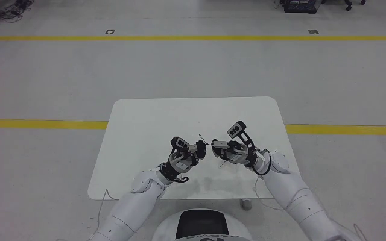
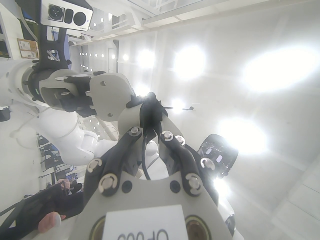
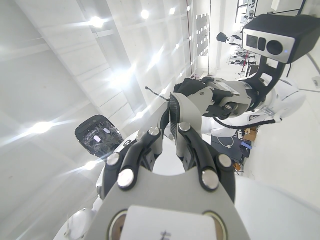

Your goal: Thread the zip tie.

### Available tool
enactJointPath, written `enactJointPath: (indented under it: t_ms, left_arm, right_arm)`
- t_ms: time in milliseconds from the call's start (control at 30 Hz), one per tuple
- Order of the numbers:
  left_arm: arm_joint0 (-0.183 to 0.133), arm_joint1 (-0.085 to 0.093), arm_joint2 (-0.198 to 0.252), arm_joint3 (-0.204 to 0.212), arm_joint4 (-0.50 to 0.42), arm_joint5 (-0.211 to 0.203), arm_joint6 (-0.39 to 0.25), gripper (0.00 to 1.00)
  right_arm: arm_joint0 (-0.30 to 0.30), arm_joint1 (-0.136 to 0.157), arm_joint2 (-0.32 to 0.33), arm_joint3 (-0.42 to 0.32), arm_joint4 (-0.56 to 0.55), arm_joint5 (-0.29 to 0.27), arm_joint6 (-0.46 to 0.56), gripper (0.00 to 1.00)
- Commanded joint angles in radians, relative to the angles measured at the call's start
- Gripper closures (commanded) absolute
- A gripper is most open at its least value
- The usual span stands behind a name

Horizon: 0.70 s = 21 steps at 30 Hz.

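1. Left claw (image 1: 198,150) (image 2: 150,116): held in the air over the near middle of the surface (image 1: 151,120). Its fingers are pinched together on the zip tie (image 2: 180,107).
2. Right claw (image 1: 217,146) (image 3: 171,106): tip to tip with the left claw, either touching or just beside it; can't tell which. Its fingers are drawn together and the tie's strap comes out right at their tips.
3. Zip tie (image 1: 204,140) (image 3: 155,93): black and thin, in the air between the two claws and off the surface. A short end sticks out past the tips, toward the surface's far edge in top view, and ends in a small knob.
4. In the left wrist view a second black strand runs back between the left claw's fingers toward its base. Can't tell if it is the tie's other end.
5. Threaded or not: too small to tell.
6. Writing:
   - Left base label (image 2: 143,222) is white with dark print, upside down and cut by the frame edge.
   - Right base label (image 3: 170,223) is the same, with only a sliver of print in frame.
   - Strip label (image 3: 228,87) sits on the left claw's body; the print is too small to read.
7. Each wrist carries a black-and-silver camera (image 2: 66,16) (image 3: 270,43) on a black stalk. The face marking is unreadable.
8. The surface is white with rounded corners. The floor (image 1: 193,72) is grey with yellow lines (image 1: 193,38).
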Motion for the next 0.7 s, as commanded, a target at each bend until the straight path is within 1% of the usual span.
enactJointPath:
  t_ms: [0,667]
  left_arm:
    - [0.0,0.0,0.0,0.0,0.0,0.0,0.0,1.0]
    - [0.0,0.0,0.0,0.0,0.0,0.0,0.0,1.0]
  right_arm:
    - [-0.001,-0.001,0.002,0.001,-0.001,0.001,0.001,1.0]
    - [-0.008,-0.008,0.016,0.012,-0.013,0.004,0.004,1.0]
